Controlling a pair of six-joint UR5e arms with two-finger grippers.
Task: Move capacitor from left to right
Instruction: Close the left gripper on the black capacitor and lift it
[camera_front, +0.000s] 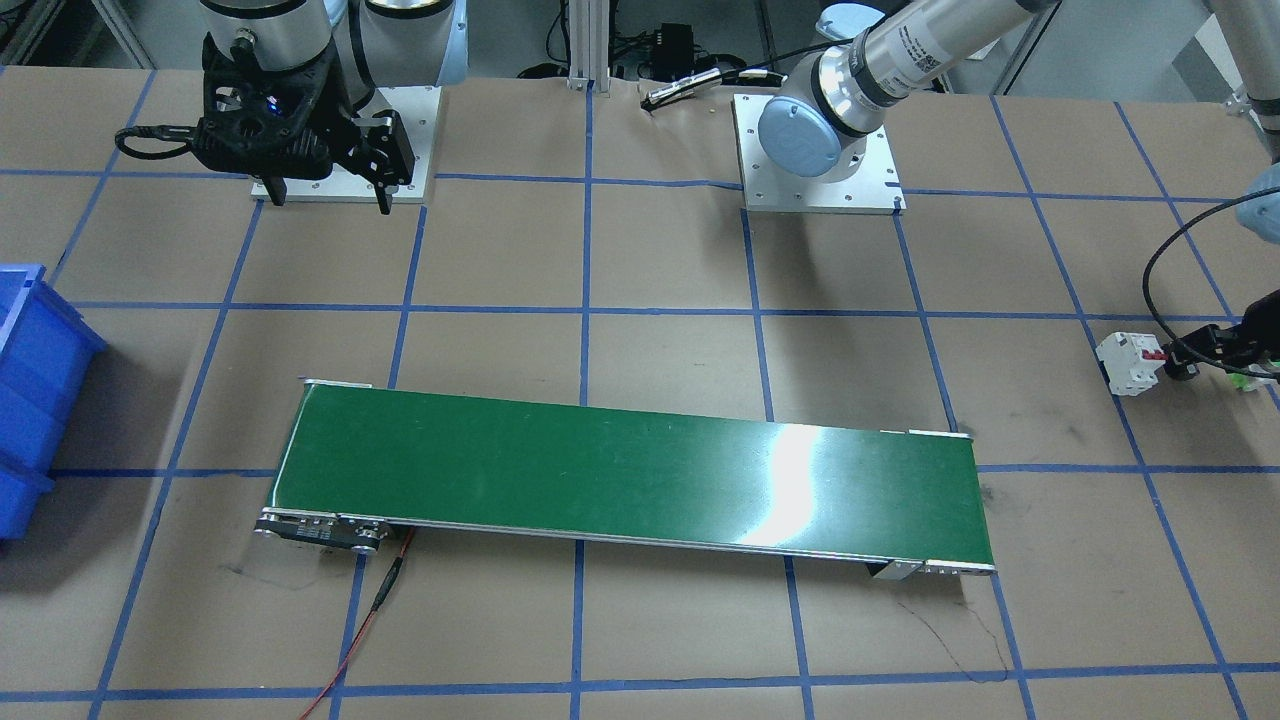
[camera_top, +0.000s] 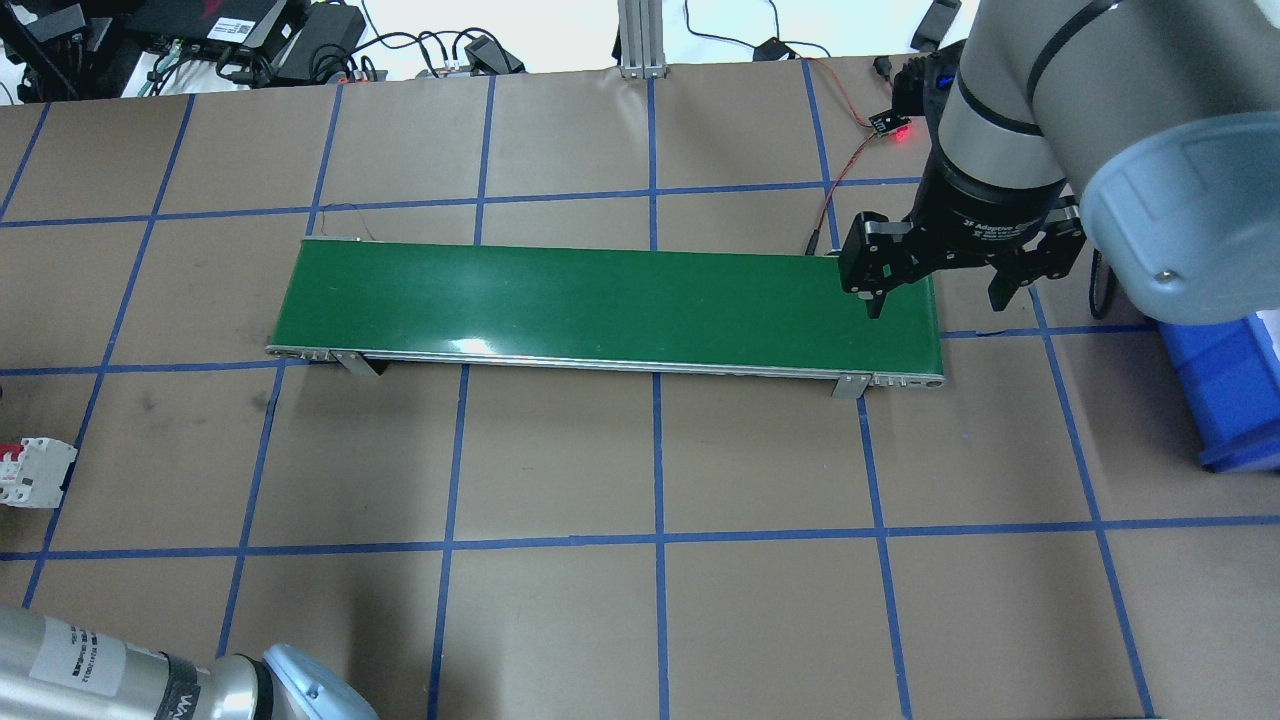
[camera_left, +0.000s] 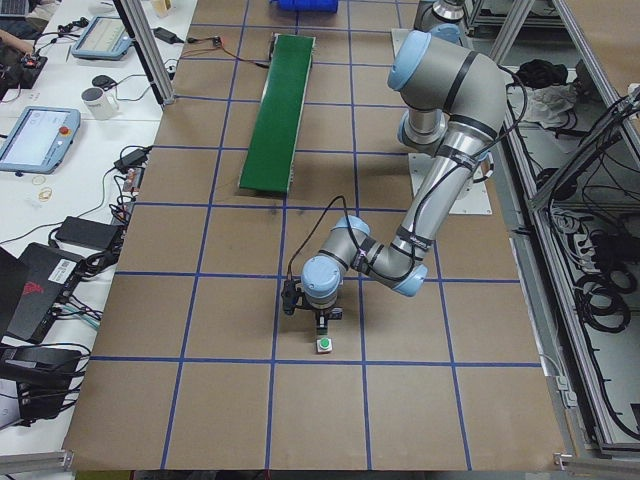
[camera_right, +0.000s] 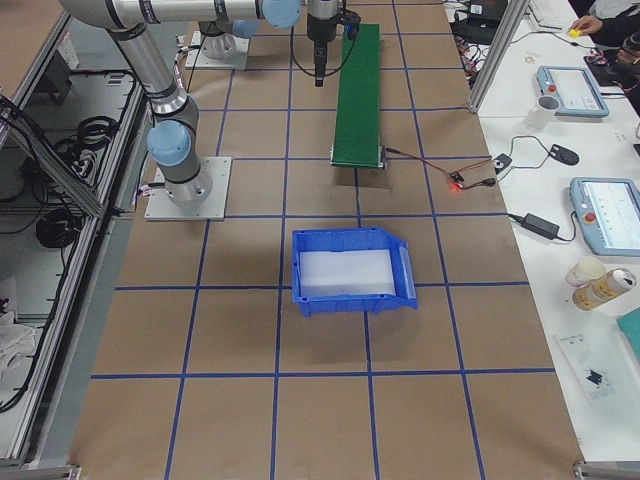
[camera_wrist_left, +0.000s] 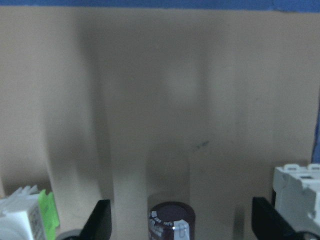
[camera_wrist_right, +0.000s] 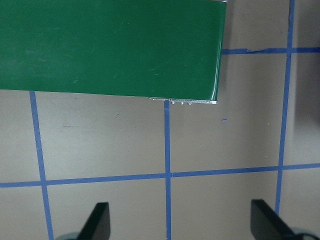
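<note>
Black and stubby, the purplish-striped cylindrical capacitor (camera_wrist_left: 171, 222) is standing on the brown paper-covered table (camera_wrist_left: 165, 100) between the spread fingers (camera_wrist_left: 102, 222) of the left gripper (camera_wrist_left: 182, 225), which is pointing straight down from a low, far-stretched arm beside the white circuit breaker with red switches (camera_front: 1130, 362). The right gripper (camera_top: 938, 300) is hanging with its fingers apart over the table beside one end of the long green conveyor belt (camera_top: 600, 300). The wrist view is blurring and cropping the capacitor's base, but the fingers are clearly not touching it.
</note>
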